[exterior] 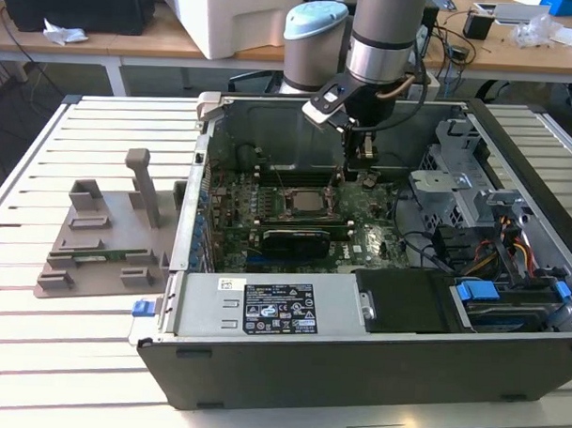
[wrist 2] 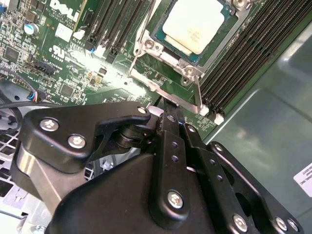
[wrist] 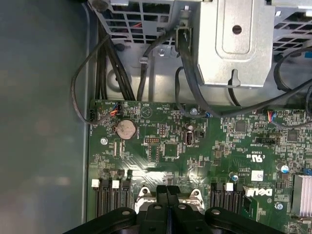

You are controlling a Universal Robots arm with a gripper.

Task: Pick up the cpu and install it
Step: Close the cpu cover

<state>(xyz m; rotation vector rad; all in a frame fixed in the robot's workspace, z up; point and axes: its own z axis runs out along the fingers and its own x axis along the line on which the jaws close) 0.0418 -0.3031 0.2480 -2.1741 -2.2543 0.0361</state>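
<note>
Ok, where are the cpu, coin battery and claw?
cpu point(wrist 2: 194, 23): second wrist view, middle of metal top.
coin battery point(wrist: 125, 129): first wrist view, its face.
claw point(wrist: 166, 189): first wrist view, between fingertips.

Arm point(exterior: 386, 30): showing a silver-grey tubular segment, carrying a pale blue rounded joint cap point(exterior: 315, 22). Wrist block point(exterior: 363, 109): showing black, trailing a thin looped cable point(exterior: 410, 84). Gripper point(wrist 2: 165, 108): showing matte black linked bars and rounded plates, bearing silver screws point(wrist 2: 176, 199) at the pivots in the second wrist view.
</note>
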